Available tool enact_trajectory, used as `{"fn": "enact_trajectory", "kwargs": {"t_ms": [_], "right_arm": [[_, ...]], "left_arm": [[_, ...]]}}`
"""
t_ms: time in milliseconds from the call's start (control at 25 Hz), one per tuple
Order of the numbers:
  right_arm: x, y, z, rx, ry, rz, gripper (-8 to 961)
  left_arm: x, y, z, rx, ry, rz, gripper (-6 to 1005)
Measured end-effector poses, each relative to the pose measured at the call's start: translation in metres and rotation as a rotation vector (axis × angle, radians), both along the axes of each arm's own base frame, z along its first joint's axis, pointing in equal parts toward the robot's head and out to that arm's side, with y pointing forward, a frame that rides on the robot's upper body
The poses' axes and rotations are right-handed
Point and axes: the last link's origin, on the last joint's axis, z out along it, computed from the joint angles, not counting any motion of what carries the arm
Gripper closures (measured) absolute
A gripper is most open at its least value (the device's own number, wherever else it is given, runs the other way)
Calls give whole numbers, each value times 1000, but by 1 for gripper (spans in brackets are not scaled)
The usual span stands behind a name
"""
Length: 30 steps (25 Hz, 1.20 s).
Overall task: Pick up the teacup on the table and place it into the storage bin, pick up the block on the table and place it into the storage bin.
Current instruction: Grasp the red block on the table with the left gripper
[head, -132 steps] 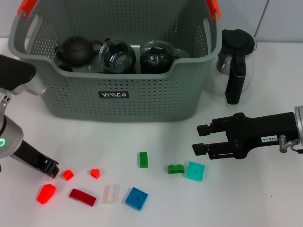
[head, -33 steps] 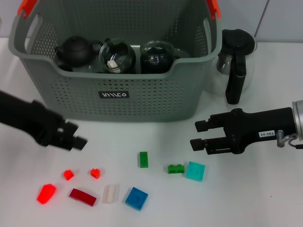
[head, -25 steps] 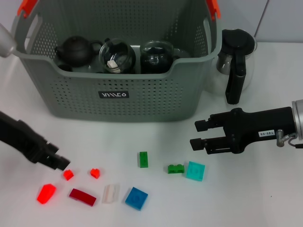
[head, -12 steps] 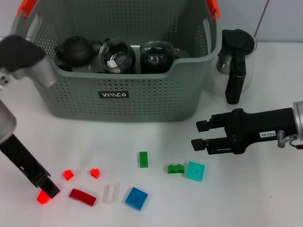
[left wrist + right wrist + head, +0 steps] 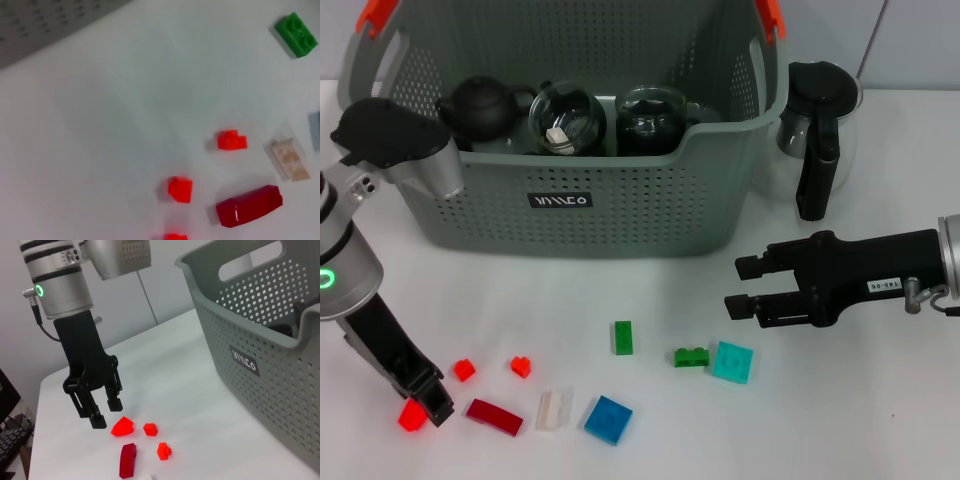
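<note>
The left gripper (image 5: 428,403) hangs low over the table (image 5: 880,420) at the near left, its jaws spread wide in the right wrist view and standing just beside the bright red sloped block (image 5: 412,416), which lies at the left end of a loose scatter of pieces: two small red bits (image 5: 464,370), a dark red curved brick (image 5: 494,416), a pale clear brick (image 5: 552,409), a blue plate (image 5: 608,419), and farther right two green bricks (image 5: 622,337) and a teal plate (image 5: 732,361). To do this pick well, I judge the fingers should straddle the sloped block squarely, settle until the tips nearly meet the tabletop, and close on its flat sides rather than the slant, since a sloped face would likely squirt out; the dark red brick is near enough to be nudged, so the approach should stay straight down. The storage bin (image 5: 620,215) stands behind, already holding a black teapot (image 5: 480,107) and glass cups (image 5: 566,120); no teacup shows loose on the table. The right gripper (image 5: 742,290) waits well apart at the right, jaws open, empty. The bin's black label (image 5: 560,200) has white lettering that seems to read "MISCO", though I cannot be sure; a small tag on the right arm is too small to read
</note>
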Motion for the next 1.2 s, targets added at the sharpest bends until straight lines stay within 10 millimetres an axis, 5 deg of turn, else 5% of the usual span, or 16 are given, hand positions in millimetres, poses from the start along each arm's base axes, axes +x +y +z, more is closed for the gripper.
{"fn": "enact_trajectory", "kwargs": {"t_ms": [520, 1200], "right_arm": [[2, -2, -2, -13, -17, 0, 310], [3, -2, -2, -8, -17, -3, 309]], "left_arm": [[-8, 11, 1, 89, 36, 109, 593], [-20, 15, -7, 88, 53, 115, 557]]}}
